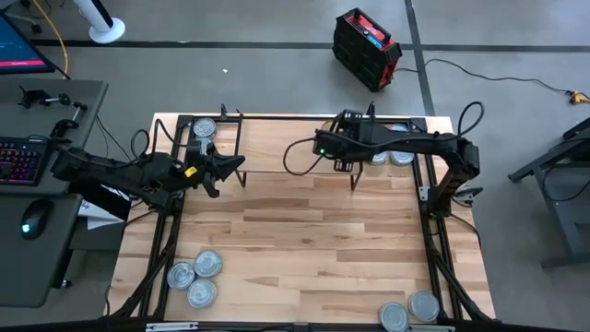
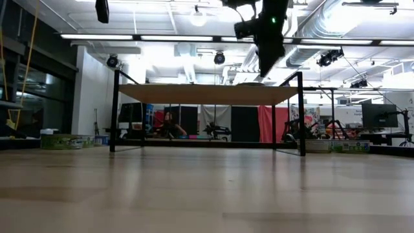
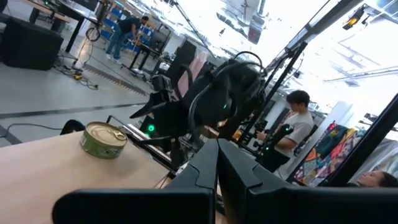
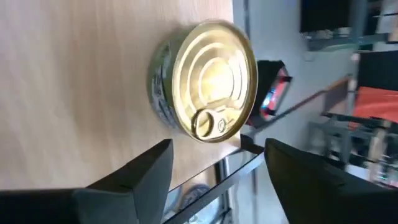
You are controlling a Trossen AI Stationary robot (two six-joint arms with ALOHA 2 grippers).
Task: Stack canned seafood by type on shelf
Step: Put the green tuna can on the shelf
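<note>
Sitting on the low light-wood shelf [image 4: 74,74] with thin black wire legs is 1 small flat round gold tin [image 4: 208,81] with a ring pull on its lid. It rests upright near the shelf's edge. The right gripper [image 4: 217,165] hangs just beside this gold tin, with its 2 dark fingers spread wide and nothing between them. The tin stands free, not touching either finger.

From above, the right gripper [image 1: 343,140] is over the shelf [image 1: 277,148], toward its right half. Just past it sit round silver-lidded tins [image 1: 392,155]. Silver-lidded tins sit on the table beside the shelf's left end. The left gripper [image 1: 226,166] is near that end, its fingers pressed close together and holding nothing that I can see.

Away from the shelf, on the big wooden table [image 1: 304,240], 3 silver-lidded tins [image 1: 195,277] wait near the front left corner and 2 silver-lidded tins [image 1: 410,312] near the front right.

I think a tin like this is hard and will not squash. It is probably a bit heavy for its size. Its metal sides look smooth, so it could slip. A good place to hold it is across the round side wall, 1 finger on each side, low and level, not on the lid.
</note>
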